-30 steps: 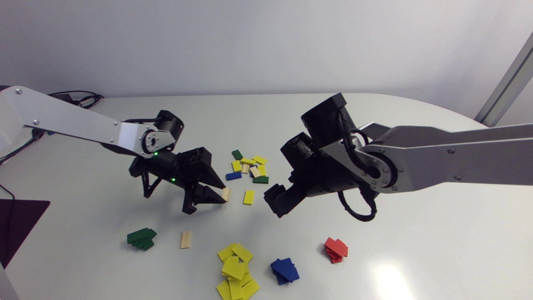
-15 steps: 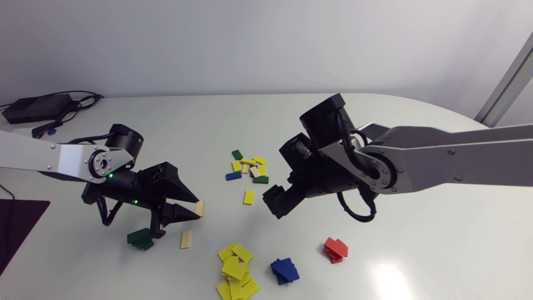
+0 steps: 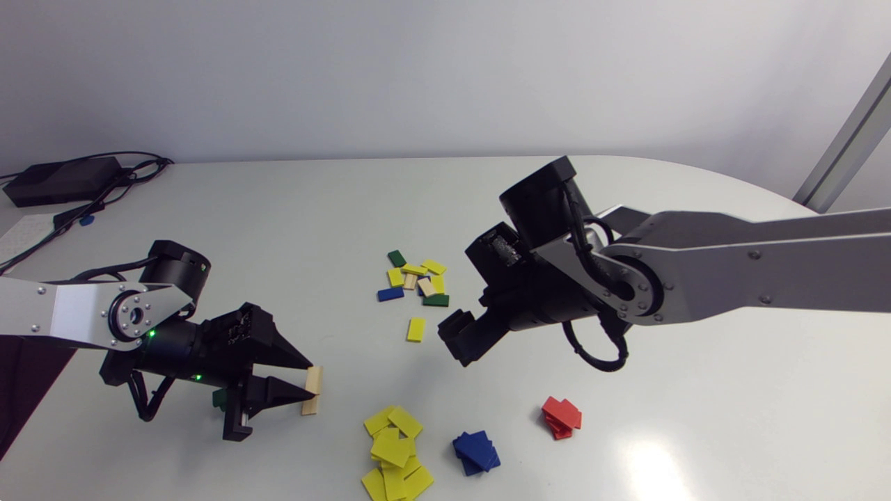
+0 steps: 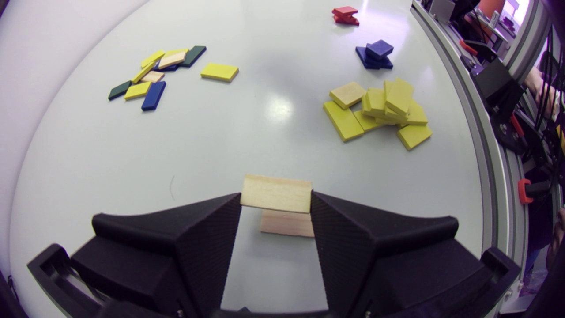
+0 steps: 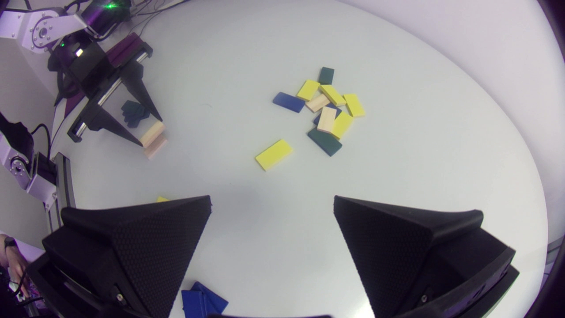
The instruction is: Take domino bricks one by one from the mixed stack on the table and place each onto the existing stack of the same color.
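The left gripper [image 3: 306,381] held a natural-wood domino brick [image 3: 314,379] clamped between its fingers, well apart from the mixed stack [image 3: 416,278] on that stack's left-arm side. The held brick hung directly over a second wood brick [image 3: 310,406] lying flat on the white table [image 3: 278,209]; whether the two touched could not be told. The right gripper [image 3: 461,342] hung near the mixed stack on its right-arm side, jaws spread wide and empty. A lone yellow brick [image 3: 415,329] lay just beside the mixed stack. Well apart from the stack, toward the camera, sat the yellow stack [image 3: 393,445], blue stack [image 3: 476,452] and red stack [image 3: 561,416]. The green stack [image 5: 133,111] lay partly hidden behind the left gripper.
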Controlling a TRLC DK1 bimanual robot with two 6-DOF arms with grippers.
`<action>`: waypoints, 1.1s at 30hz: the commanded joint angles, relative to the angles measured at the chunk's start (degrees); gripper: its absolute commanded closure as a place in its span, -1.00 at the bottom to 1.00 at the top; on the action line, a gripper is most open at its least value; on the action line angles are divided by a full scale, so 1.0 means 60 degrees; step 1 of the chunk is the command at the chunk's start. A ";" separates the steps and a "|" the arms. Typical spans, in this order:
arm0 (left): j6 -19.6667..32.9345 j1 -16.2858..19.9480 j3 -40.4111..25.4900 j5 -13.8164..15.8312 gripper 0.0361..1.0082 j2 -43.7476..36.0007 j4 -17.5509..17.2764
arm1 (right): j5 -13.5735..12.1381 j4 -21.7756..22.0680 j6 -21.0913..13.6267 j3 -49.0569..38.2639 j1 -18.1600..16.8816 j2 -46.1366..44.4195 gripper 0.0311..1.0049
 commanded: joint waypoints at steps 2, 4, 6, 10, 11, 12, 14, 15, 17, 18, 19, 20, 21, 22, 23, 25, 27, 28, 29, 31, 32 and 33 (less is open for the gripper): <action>0.0456 0.0169 -0.0394 -0.0087 0.36 -0.0249 -0.0005 | 0.0056 -0.0066 -0.0126 -0.0097 0.0049 -0.0161 -0.94; 0.0471 0.0184 -0.0453 -0.0131 0.36 -0.0264 -0.0005 | 0.0056 -0.0066 -0.0126 -0.0097 0.0049 -0.0176 -0.94; 0.0471 0.0199 -0.0497 -0.0160 0.35 -0.0293 -0.0005 | 0.0056 -0.0066 -0.0126 -0.0097 0.0049 -0.0176 -0.94; 0.0486 0.0213 -0.0570 -0.0219 0.35 -0.0176 0.0185 | 0.0071 -0.0066 -0.0126 -0.0097 0.0049 -0.0176 -0.94; 0.0486 0.0213 -0.0570 -0.0248 0.35 -0.0058 0.0258 | 0.0071 -0.0066 -0.0126 -0.0097 0.0049 -0.0176 -0.94; 0.0486 0.0213 -0.0556 -0.0263 0.35 0.0044 0.0288 | 0.0071 -0.0066 -0.0112 -0.0097 0.0049 -0.0176 -0.94; 0.0486 0.0199 -0.0585 -0.0321 0.35 0.0264 0.0493 | 0.0071 -0.0066 -0.0112 -0.0112 0.0049 -0.0176 -0.94; 0.0471 0.0199 -0.0585 -0.0336 0.35 0.0366 0.0566 | 0.0071 -0.0066 -0.0112 -0.0097 0.0049 -0.0176 -0.94; 0.0471 0.0184 -0.0570 -0.0336 0.35 0.0484 0.0683 | 0.0071 -0.0066 -0.0112 -0.0097 0.0049 -0.0176 -0.94; 0.0471 0.0184 -0.0556 -0.0336 0.35 0.0527 0.0698 | 0.0071 -0.0066 -0.0112 -0.0097 0.0049 -0.0176 -0.94; 0.0471 0.0155 -0.0541 -0.0350 0.35 0.0527 0.0698 | 0.0071 -0.0066 -0.0112 -0.0097 0.0049 -0.0176 -0.94; 0.0442 0.0125 -0.0541 -0.0350 0.35 0.0542 0.0727 | 0.0071 -0.0066 -0.0112 -0.0097 0.0049 -0.0176 -0.94; 0.0442 0.0111 -0.0556 -0.0350 0.34 0.0542 0.0742 | 0.0071 -0.0066 -0.0112 -0.0097 0.0049 -0.0176 -0.94; 0.0442 0.0081 -0.0541 -0.0350 0.34 0.0527 0.0742 | 0.0071 -0.0066 -0.0112 -0.0097 0.0034 -0.0176 -0.94; 0.0427 0.0052 -0.0541 -0.0350 0.30 0.0527 0.0742 | 0.0071 -0.0066 -0.0112 -0.0097 0.0034 -0.0176 -0.94; 0.0398 -0.0006 -0.0541 -0.0394 0.14 0.0542 0.0742 | 0.0071 -0.0066 -0.0112 -0.0097 0.0034 -0.0176 -0.94; 0.0398 -0.0036 -0.0570 -0.0468 0.01 0.0542 0.0742 | 0.0071 -0.0066 -0.0112 -0.0097 0.0034 -0.0176 -0.94; 0.0398 -0.0036 -0.0570 -0.0482 0.00 0.0542 0.0742 | 0.0071 -0.0066 -0.0126 -0.0112 0.0034 -0.0190 -0.94; 0.0398 -0.0050 -0.0570 -0.0482 -0.10 0.0527 0.0727 | 0.0071 -0.0066 -0.0126 -0.0097 0.0034 -0.0190 -0.94; 0.0383 -0.0080 -0.0570 -0.0526 -0.24 0.0513 0.0727 | 0.0071 -0.0066 -0.0126 -0.0097 0.0034 -0.0190 -0.94; 0.0369 -0.0094 -0.0570 -0.0526 -0.29 0.0498 0.0698 | 0.0071 -0.0066 -0.0126 -0.0097 0.0034 -0.0190 -0.94; 0.0354 -0.0109 -0.0570 -0.0526 -0.36 0.0484 0.0698 | 0.0071 -0.0066 -0.0126 -0.0097 0.0034 -0.0190 -0.94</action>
